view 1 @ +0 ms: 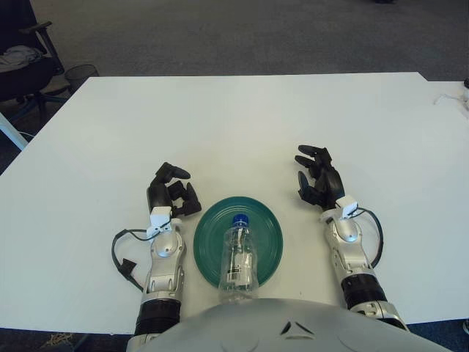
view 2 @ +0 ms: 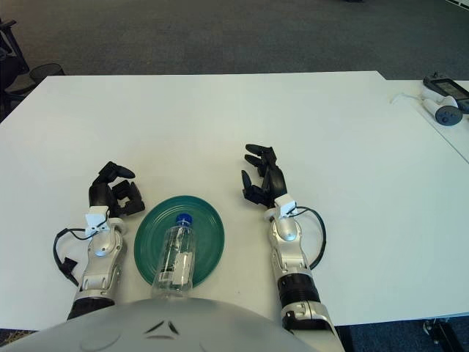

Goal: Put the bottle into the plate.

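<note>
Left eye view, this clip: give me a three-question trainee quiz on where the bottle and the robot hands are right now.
1. True or false: the water bottle lies on its side on the green plate.
2. Multiple choice: which way does the bottle's blue cap point? A) toward the robot B) away from the robot C) toward the left robot hand
3. Fill in: the right robot hand shows with fingers ____ and holds nothing, to the right of the plate.

Key
1. True; its base overhangs the plate's near rim.
2. B.
3. Spread. The left robot hand shows curled beside the plate's left edge, also holding nothing.
</note>
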### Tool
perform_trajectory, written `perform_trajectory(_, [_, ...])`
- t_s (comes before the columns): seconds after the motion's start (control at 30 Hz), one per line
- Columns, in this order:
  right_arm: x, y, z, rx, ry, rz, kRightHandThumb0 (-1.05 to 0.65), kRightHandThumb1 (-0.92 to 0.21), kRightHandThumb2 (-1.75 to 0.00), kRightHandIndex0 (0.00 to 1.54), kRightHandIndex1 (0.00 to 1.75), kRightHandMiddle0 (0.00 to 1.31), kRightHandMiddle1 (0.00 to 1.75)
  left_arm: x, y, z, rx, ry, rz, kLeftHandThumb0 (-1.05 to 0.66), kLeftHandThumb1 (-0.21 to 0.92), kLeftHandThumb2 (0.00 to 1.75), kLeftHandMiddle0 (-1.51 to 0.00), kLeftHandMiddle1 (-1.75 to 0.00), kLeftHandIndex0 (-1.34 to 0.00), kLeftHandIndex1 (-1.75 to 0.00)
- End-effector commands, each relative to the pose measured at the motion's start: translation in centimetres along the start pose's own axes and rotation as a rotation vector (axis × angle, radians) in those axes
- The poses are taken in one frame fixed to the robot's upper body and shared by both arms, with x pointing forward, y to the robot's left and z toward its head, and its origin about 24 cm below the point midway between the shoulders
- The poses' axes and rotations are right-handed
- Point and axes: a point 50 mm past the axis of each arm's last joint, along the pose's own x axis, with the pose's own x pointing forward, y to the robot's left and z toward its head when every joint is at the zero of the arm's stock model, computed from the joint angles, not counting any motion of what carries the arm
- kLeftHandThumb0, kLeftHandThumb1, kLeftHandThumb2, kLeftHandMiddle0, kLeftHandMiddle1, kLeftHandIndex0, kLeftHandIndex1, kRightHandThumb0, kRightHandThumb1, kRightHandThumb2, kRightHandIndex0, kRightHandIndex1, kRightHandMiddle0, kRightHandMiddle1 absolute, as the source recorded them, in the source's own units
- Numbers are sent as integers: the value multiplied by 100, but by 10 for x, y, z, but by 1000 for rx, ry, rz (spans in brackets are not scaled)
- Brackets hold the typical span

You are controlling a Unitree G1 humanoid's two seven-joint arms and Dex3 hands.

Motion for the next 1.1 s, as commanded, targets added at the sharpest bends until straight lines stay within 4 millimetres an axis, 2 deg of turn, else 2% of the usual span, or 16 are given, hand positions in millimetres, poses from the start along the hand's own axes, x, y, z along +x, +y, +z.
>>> perform_trajectory(0.0, [-57, 1, -43, 42, 273, -28, -58, -71, -83, 13, 78, 0, 106, -1, 4, -6, 14, 35, 6, -63, 0, 171, -137, -175, -89, -175])
perform_trajectory(0.3, [-62, 5, -36, 64, 251, -14, -59, -68, -88, 14, 88, 0, 117, 0, 5, -6, 20, 36, 4, -63, 0, 171, -137, -175, -89, -175])
perform_trajectory(0.5, [-63, 5, -35, 77, 252, -19, -56, -58, -99, 18, 111, 2, 139, 0, 4, -6, 13, 37, 1, -63, 0, 171, -137, -175, -89, -175])
perform_trajectory(0.53, [-63, 5, -36, 80, 253, -22, -36, -53, -105, 31, 131, 13, 152, 1, 4, -6, 11, 37, 1, -63, 0, 171, -137, -175, -89, -175])
perform_trajectory(0.57, [-63, 4, -36, 83, 253, -28, -29, -51, -108, 35, 139, 17, 156, 1, 4, -6, 11, 37, 1, -63, 0, 171, -137, -175, -89, -175])
perform_trajectory(0.63, [-63, 3, -36, 89, 252, -44, -12, -39, -121, 51, 156, 31, 167, 0, 4, -5, 13, 38, 2, -63, 0, 171, -137, -175, -88, -175])
perform_trajectory(0.7, [-63, 3, -37, 94, 252, -68, -6, -26, -136, 63, 161, 43, 171, 0, 4, -5, 17, 39, 3, -63, 0, 171, -137, -175, -88, -175])
perform_trajectory(0.77, [-63, 2, -38, 97, 253, -93, -3, -11, -151, 79, 157, 56, 173, 1, 4, -5, 20, 40, 4, -62, 1, 169, -136, -175, -87, -175])
perform_trajectory(0.83, [-62, 2, -38, 100, 255, -106, -1, -4, -158, 85, 158, 61, 174, 1, 4, -5, 22, 41, 4, -62, 2, 169, -136, -175, -87, -175])
perform_trajectory(1.07, [-56, 7, -32, 147, 242, -151, 0, 3, -167, 92, 161, 65, 175, 0, 4, -6, 19, 43, 8, -61, 2, 168, -136, -175, -86, -175])
